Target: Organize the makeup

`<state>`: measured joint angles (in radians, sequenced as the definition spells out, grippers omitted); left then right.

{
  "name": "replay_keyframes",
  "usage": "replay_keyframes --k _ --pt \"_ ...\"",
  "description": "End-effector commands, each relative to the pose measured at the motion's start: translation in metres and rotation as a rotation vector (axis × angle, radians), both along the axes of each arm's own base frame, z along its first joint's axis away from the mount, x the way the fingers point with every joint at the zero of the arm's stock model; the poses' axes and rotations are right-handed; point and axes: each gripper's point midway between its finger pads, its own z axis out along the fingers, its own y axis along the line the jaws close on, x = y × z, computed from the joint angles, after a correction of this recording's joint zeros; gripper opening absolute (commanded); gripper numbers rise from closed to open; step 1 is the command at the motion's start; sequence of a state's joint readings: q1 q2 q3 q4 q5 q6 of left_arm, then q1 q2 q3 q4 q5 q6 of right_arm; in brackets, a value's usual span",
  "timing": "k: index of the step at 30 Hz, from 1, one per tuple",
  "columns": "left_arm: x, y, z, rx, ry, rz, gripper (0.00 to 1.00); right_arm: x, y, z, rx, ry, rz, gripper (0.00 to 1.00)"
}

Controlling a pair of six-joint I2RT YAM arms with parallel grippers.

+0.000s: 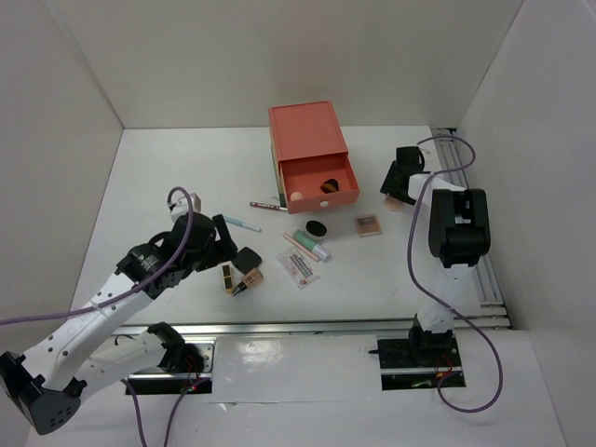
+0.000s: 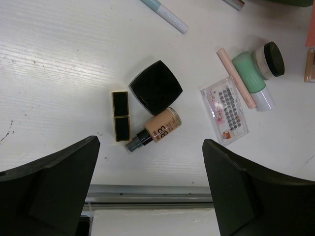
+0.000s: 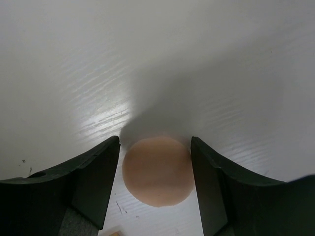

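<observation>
Sponge [image 3: 157, 171] sits inside right gripper [image 3: 155, 143], pinch unclear; left gripper [image 2: 151, 142] spread near black compact [image 2: 156, 87].

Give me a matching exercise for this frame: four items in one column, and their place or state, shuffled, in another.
1 black square compact
2 peach sponge
3 mint tube
4 coral drawer

A pulled open
B between fingers of the right gripper
C next to the foundation bottle
D beside the black-lidded pot

Pairs: 1-C, 2-B, 3-D, 4-A
</observation>
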<state>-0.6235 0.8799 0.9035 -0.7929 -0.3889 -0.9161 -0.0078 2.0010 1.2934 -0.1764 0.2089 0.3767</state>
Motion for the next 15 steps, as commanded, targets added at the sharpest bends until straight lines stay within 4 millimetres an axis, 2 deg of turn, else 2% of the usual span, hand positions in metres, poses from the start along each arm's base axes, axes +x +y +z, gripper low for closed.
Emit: replay_keyframes --k 1,4,5,7,8,10,12,13,14,15 --pt "0.005 0.003 0.020 -0.020 -0.057 0.017 1.00 -0.032 -0.008 -0.012 -0.070 0.107 -0.033 0.67" --pt "0.003 0.004 0.021 -0.021 -0.058 0.017 1.00 -0.039 -0.007 -0.010 -0.065 0.112 -0.041 0.66" --pt "0.003 0.004 0.021 -0.021 -0.058 0.017 1.00 -0.045 -0.007 -0.016 -0.065 0.131 -0.041 0.66" --pt "0.001 0.004 0.019 -0.026 -0.054 0.011 1.00 -0.049 -0.006 -0.012 -0.057 0.125 -0.036 0.57" --pt "0.000 0.004 0.019 -0.026 -0.054 0.011 1.00 -0.054 -0.003 -0.017 -0.045 0.134 -0.027 0.53" --pt "0.000 0.004 0.019 -0.026 -0.054 0.011 1.00 -0.050 0.002 -0.013 -0.026 0.118 -0.001 0.31" --pt "0.001 0.003 0.023 -0.031 -0.062 0.011 1.00 -0.047 0.006 -0.007 -0.032 0.097 0.017 0.19" --pt "0.001 0.004 0.023 -0.024 -0.063 0.004 1.00 -0.042 0.009 0.004 -0.019 0.070 0.026 0.12" --pt "0.001 0.004 0.023 -0.023 -0.063 0.004 1.00 -0.036 0.008 0.016 -0.026 0.046 0.035 0.00" --pt "0.001 0.001 0.024 -0.020 -0.067 -0.021 1.00 -0.030 0.015 0.028 -0.035 0.019 0.073 0.00"
